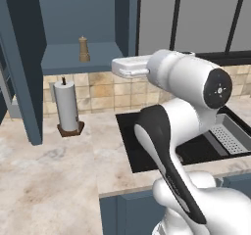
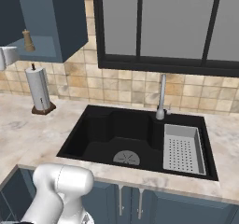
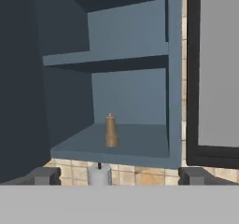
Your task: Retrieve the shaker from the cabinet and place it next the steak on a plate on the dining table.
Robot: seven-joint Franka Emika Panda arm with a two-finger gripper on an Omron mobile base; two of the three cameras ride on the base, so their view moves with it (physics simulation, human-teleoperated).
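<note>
The shaker stands upright on the bottom shelf of the open cabinet, near the shelf's front edge, with bare shelf on both sides. It is a small tan wooden mill, knob on top, waisted body, a smooth turned shape that should give flat-sided jaws a narrow, slightly slippery hold.

The gripper hangs in front of the cabinet, aimed at the shaker, well apart from it and holding nothing. Its jaws stand wide, 1 dark tip at each lower corner of the hand view, likely so they can pass either side of the shaker.

Below the cabinet a white paper-towel roll stands on a brown base on the marbled beige surface, against tan tiles. Right of it lies a black sink.
</note>
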